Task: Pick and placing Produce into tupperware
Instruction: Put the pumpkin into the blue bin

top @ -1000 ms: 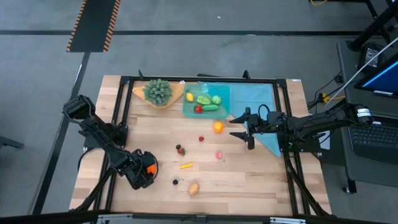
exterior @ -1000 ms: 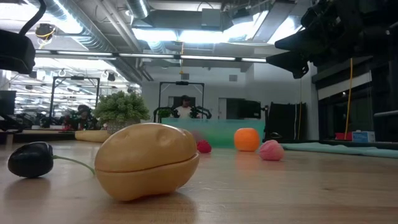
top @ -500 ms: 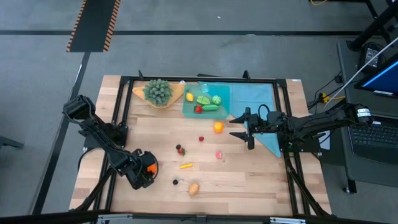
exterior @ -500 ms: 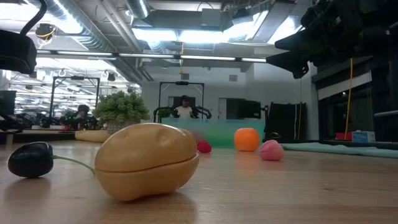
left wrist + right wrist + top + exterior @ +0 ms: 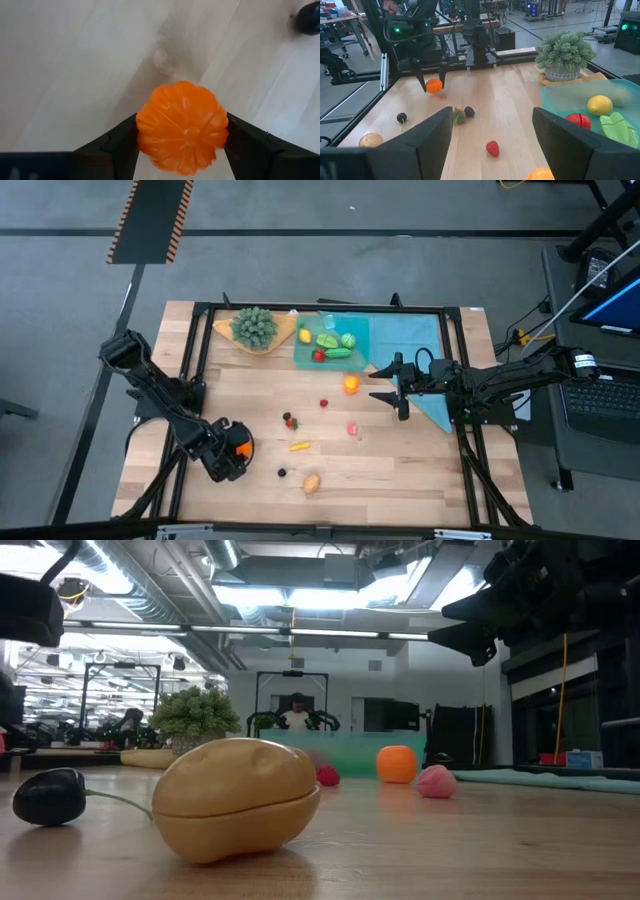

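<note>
My left gripper (image 5: 230, 452) is near the table's front left, shut on a ribbed orange toy pumpkin (image 5: 182, 127). My right gripper (image 5: 400, 390) hangs open and level over the table's right part and holds nothing. The tupperware (image 5: 305, 352) stands at the far middle with a lemon, a red piece and green pieces in it. Loose produce lies on the wood: an orange (image 5: 351, 384), a strawberry (image 5: 324, 403), a pink piece (image 5: 352, 428), a dark berry (image 5: 289, 420), a yellow piece (image 5: 299, 446), a black one (image 5: 282, 473) and a tan potato (image 5: 312, 482). My left gripper pinches the pumpkin by two opposite sides (image 5: 142, 125), one finger (image 5: 117, 145) on each. The fingers come steeply from above, slanting down. In the right wrist view the pumpkin (image 5: 434, 86) shows between the fingertips just over its shadow; whether it is clear of the wood I cannot tell.
A bushy green plant in a grey pot on a flat tan piece stands left of the tupperware, and a flat teal cloth (image 5: 415, 345) lies to its right. Black frame rails (image 5: 195, 360) run along the table's sides. Bare wood lies between the loose pieces.
</note>
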Robot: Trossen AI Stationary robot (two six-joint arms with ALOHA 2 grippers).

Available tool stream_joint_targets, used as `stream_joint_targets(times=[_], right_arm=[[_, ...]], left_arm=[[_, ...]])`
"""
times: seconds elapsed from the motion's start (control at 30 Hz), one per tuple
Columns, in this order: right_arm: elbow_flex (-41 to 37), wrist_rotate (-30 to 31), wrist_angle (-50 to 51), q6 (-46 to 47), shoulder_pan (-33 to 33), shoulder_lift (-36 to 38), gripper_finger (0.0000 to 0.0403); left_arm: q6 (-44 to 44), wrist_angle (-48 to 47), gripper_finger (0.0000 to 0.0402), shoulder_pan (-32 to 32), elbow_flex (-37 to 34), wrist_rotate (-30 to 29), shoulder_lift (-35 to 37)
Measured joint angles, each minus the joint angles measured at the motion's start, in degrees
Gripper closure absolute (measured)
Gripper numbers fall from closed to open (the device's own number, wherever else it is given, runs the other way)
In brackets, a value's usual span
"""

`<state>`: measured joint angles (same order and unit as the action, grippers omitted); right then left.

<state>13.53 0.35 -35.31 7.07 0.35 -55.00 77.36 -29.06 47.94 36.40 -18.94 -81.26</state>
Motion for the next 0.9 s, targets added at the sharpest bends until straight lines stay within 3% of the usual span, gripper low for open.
stream_joint_targets(times=[0.17,0.47,0.9], right_arm=[[-0.02,0.00,-0.01,0.00,-0.02,0.00,0.0128],[-0.02,0.01,-0.02,0.00,0.00,0.00,0.0128],[-0.02,-0.01,0.00,0.17,-0.01,0.00,0.0128]], left_arm=[[-1.87,-2.97,0.0168,0.02,0.00,-1.57,4.98],[-10.48,-8.06,0.0168,0.04,0.09,-12.37,18.58],[-34.30,-8.82,0.0168,0.07,0.17,-26.10,35.99]])
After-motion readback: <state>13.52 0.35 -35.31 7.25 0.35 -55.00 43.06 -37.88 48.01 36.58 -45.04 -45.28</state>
